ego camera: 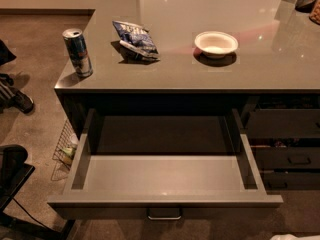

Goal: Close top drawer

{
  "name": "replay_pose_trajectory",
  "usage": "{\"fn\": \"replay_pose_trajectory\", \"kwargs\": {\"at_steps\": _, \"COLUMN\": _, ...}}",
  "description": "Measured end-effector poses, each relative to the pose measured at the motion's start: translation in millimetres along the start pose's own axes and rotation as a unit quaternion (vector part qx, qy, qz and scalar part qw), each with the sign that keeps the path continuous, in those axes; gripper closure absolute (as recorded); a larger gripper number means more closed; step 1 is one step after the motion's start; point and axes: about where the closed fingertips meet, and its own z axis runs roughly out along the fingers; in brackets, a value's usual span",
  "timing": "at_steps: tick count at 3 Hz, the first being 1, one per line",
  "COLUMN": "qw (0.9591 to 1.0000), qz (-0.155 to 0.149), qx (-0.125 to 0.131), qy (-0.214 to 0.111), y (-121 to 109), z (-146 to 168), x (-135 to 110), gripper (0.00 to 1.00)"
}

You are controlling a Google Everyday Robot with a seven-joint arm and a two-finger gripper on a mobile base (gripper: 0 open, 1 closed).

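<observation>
One matte-grey top drawer (165, 176) gapes — gripper (296, 237), pale sliver bottom-right, state untellable.

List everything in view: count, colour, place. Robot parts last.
glossy grey countertop: one, across the top
blue and silver drink can: one, upright, counter's left front corner
crumpled blue and white snack bag: one, right of the can
round white bowl: one, right of the bag
wide shallow top drawer: one, dark grey front, lighter grey box, pulled open, nothing inside
closed dark drawer fronts: at least two, lower right
wire basket: one, floor, left
gripper: pale sliver, bottom right
</observation>
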Motion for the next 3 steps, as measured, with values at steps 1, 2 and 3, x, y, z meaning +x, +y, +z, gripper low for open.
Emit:
{"fn": "replay_pose_trajectory", "kwargs": {"at_steps": 1, "qw": 0.9997, "qz": -0.013, "qx": -0.006, "qy": -0.018, "y": -13, "z": 15, "x": -14, "gripper": 1.0}}
{"fn": "replay_pose_trajectory", "kwargs": {"at_steps": 2, "qw": 0.9983, "qz": -0.027, "qx": -0.014, "qy": -0.049, "y": -44, "z": 46, "x": -37, "gripper": 1.0}}
{"fn": "replay_pose_trajectory", "kwargs": {"at_steps": 3, "qw": 0.9968, "qz": -0.049, "qx": -0.015, "qy": -0.061, "y": -81, "z": 59, "x": -62, "gripper": 1.0}}
